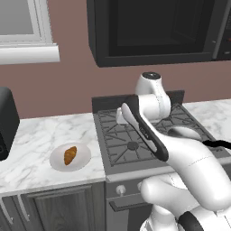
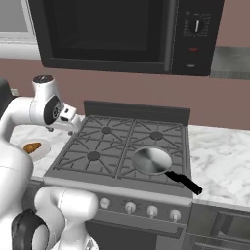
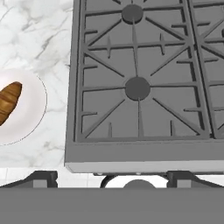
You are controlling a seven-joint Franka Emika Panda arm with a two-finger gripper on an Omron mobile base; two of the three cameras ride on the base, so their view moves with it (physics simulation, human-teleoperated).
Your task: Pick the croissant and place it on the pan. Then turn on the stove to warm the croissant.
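Observation:
The croissant (image 1: 70, 154) is a small golden-brown crescent lying on a round white plate (image 1: 83, 158) on the marble counter left of the stove (image 1: 131, 135). In the hand view the croissant (image 3: 8, 103) shows at the left edge on the plate (image 3: 33, 100). The shiny grey pan (image 2: 151, 160), with its black handle, sits on the stove's front right burner. My gripper (image 3: 111, 180) hovers above the stove's left burners, right of the plate. It is open, its dark fingertips (image 3: 43, 179) wide apart with nothing between them.
A row of silver knobs (image 2: 152, 211) runs along the stove's front panel. A black microwave (image 2: 122, 34) hangs above the stove. A dark appliance (image 1: 6, 122) stands on the counter at far left. Marble counter (image 2: 219, 161) continues right of the stove.

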